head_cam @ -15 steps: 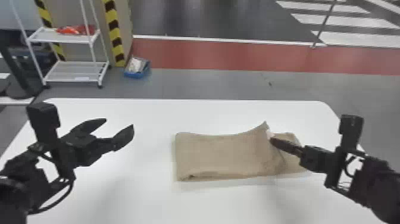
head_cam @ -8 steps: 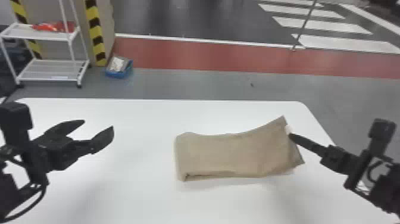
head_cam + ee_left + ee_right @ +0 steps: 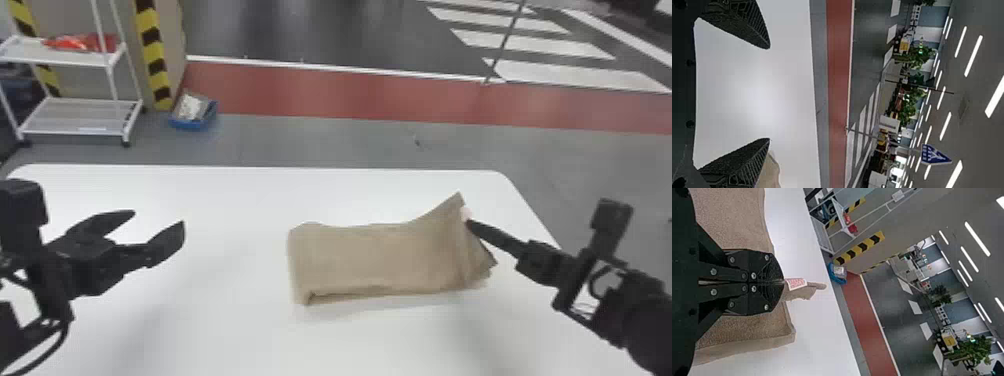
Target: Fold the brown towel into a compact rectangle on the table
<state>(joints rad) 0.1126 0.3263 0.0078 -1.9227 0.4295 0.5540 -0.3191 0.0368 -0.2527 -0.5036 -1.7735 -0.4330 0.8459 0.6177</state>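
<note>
- Brown towel (image 3: 375, 260) lay as a long folded strip on the white counter (image 3: 225, 340), running from near the middle toward the right edge, its right end lifted.
- At that end, my right tool (image 3: 467, 220) was closed on the cloth, pinching it beside the small printed label (image 3: 796, 283).
- Off to the left, well apart from the cloth, my left tool (image 3: 159, 217) hung with its fingers spread and nothing between them.
- I judged the step to be straightening the strip: drawing the raised right end out to the right. The long shape was there, the compact rectangle was not.
- Doing it well meant raising the pinch enough to clear the lower layers, then drawing it out to the right in a low arc rather than dragging it across.
- The raised far corner (image 3: 458, 199) stood higher than the near part of that end, so the flap wanted levelling before it went down, or the end would land skewed.
- A hard pull could have slid the whole strip or opened the layers at the near-left corner (image 3: 309, 298).
- Edges needed matching before I let go, with a light press along that end afterward.
</note>
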